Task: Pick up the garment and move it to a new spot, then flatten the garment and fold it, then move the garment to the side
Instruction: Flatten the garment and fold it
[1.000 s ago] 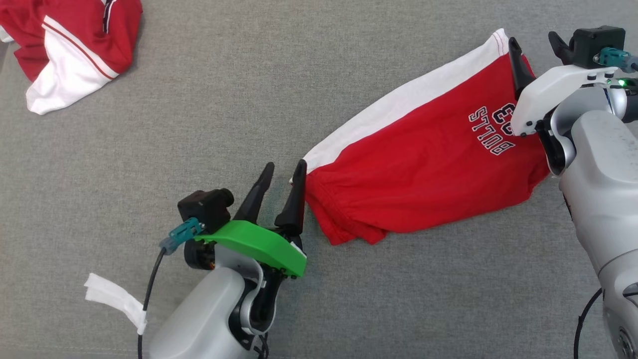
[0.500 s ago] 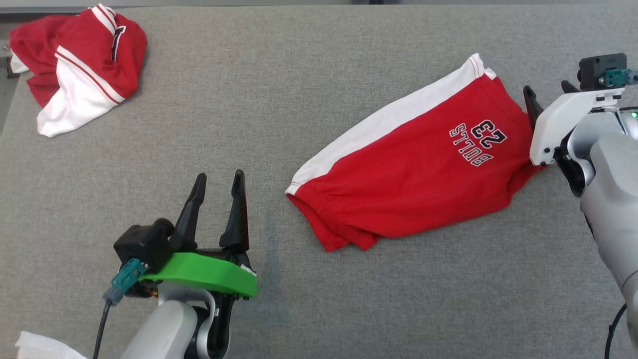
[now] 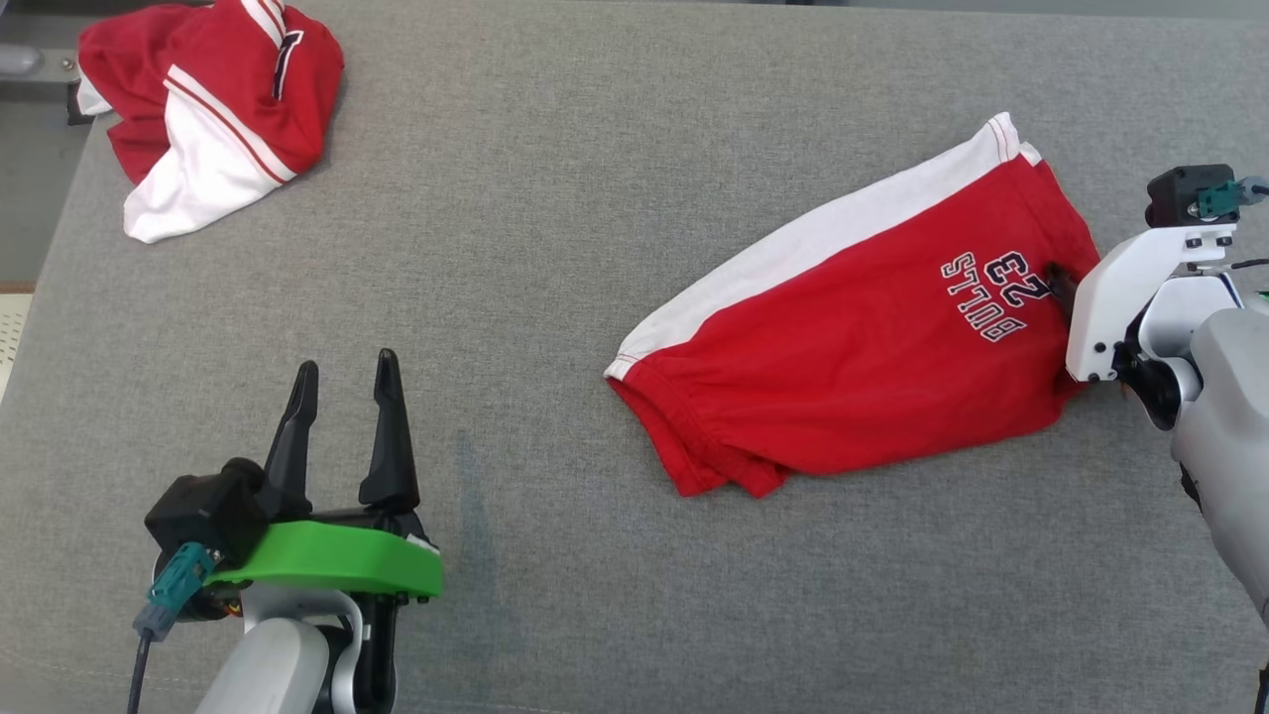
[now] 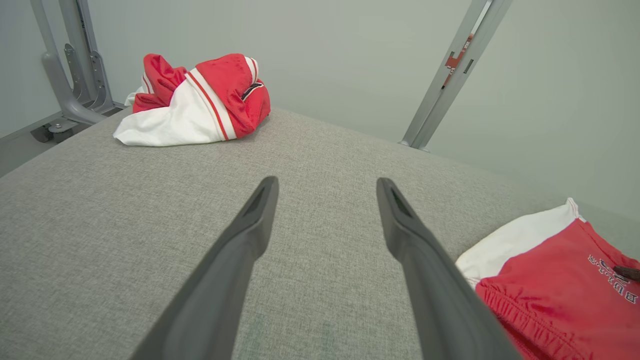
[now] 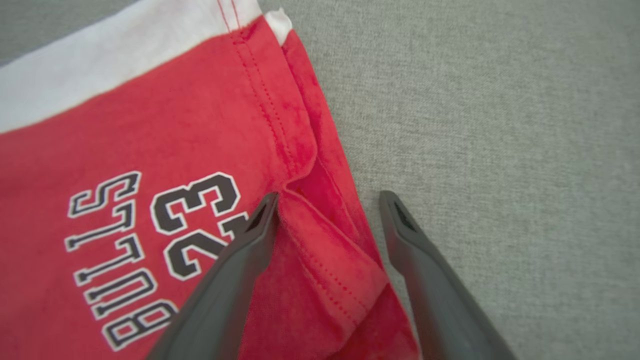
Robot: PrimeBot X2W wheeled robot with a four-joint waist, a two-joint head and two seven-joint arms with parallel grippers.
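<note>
Two tools, each with two long dark fingers, stand spread apart and hold nothing. The right tool (image 5: 330, 196), under a white cover (image 3: 1130, 297), reaches over the right-hand end of the red fabric shorts with a white side stripe (image 3: 853, 377). One finger lies on the black "BULLS 23" print (image 3: 996, 293) and the other above the grey fabric-covered counter (image 3: 555, 198) just past the hem. A small fold of red hem sits in the gap between them, not pinched. The fingertip at the print touches the cloth. The left tool (image 3: 347, 362), under a bright green cover (image 3: 327, 560), hovers over bare counter on the robot's left, well apart from the shorts, fingers pointing away from the robot. The shorts lie spread flat and slanted on the right half of the counter, gathered waistband end toward the middle. A second red and white garment (image 3: 213, 119) lies crumpled at the far left corner. Beside it, grey metal frame posts (image 4: 70, 75) rise against a pale wall (image 4: 325, 60).
</note>
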